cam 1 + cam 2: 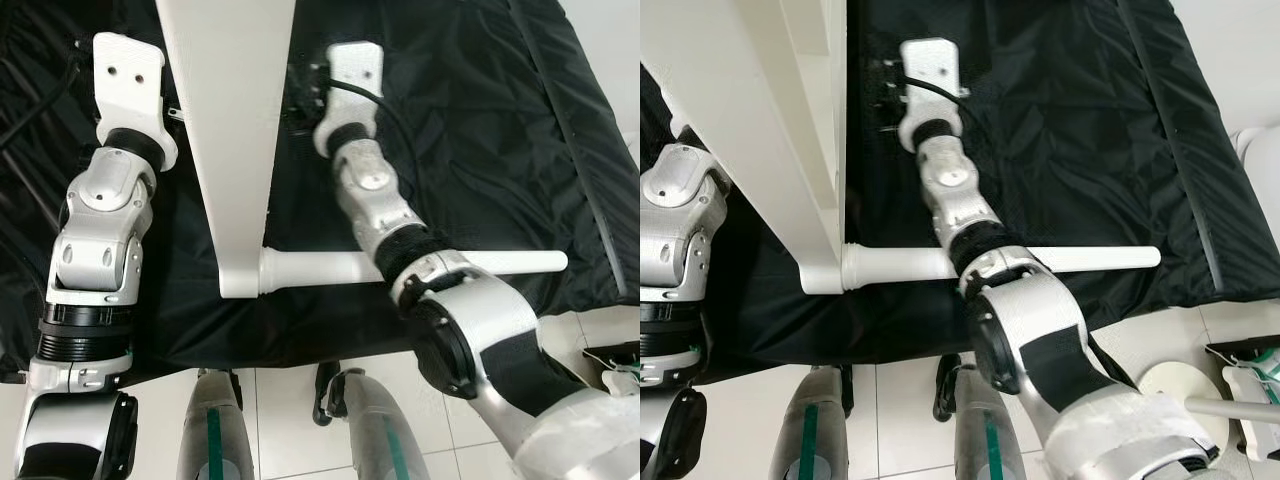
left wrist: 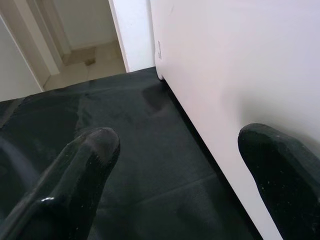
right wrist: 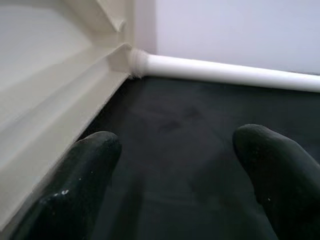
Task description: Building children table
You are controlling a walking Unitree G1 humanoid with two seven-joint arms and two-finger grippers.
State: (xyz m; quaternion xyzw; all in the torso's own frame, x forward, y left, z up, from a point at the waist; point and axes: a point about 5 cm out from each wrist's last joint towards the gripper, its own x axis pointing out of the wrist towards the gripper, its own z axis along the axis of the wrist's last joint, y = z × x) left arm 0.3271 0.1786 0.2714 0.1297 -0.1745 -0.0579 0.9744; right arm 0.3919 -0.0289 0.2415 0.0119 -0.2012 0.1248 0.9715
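Observation:
A white tabletop (image 1: 230,120) stands on its edge on a black cloth (image 1: 470,150). One white round leg (image 1: 320,268) is fixed at its near corner and points to the right, passing under my right forearm. My left gripper (image 2: 185,150) is open on the left side of the panel, with one finger (image 2: 280,165) close against the flat white face. My right gripper (image 3: 175,150) is open on the other side, low over the cloth. It faces the framed underside (image 3: 50,75) and a second leg at the far corner. Neither gripper holds anything.
The black cloth ends at a near edge, with white floor tiles (image 1: 290,420) and my own legs below it. Another white leg with a round base (image 1: 1200,395) and a packet (image 1: 615,365) lie on the floor at the right. A doorway (image 2: 85,45) opens beyond the cloth.

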